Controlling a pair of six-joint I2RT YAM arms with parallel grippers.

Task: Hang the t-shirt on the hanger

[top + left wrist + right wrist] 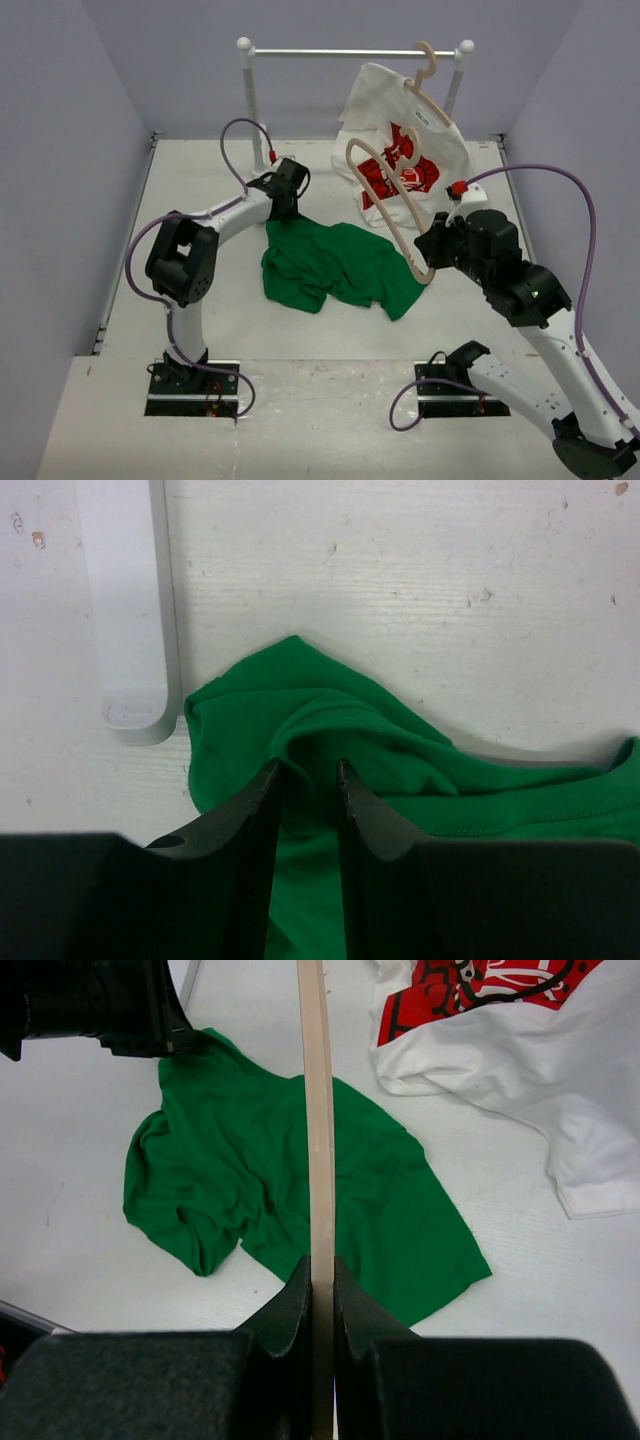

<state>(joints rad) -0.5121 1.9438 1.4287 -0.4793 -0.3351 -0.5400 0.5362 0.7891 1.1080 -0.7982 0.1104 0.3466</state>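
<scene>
t-shirt point(335, 265): crumpled on the table point(300, 340), just beside the white t-shirt point(378, 98), on its near-left.
hanger point(320, 1110): lifted in front of the white t-shirt, over the green cloth; contact with it unclear.
right gripper point(321, 1265): clamped tight on the hanger's arm.
left gripper point(309, 768): left of the white t-shirt; jaws nearly closed, not yet pinching a t-shirt fold.

t-shirt point(330, 265) lying on table point(300, 340), hanger point(403, 245) over its right edge, second shirt point(375, 95) behind on rail point(340, 52)
</scene>
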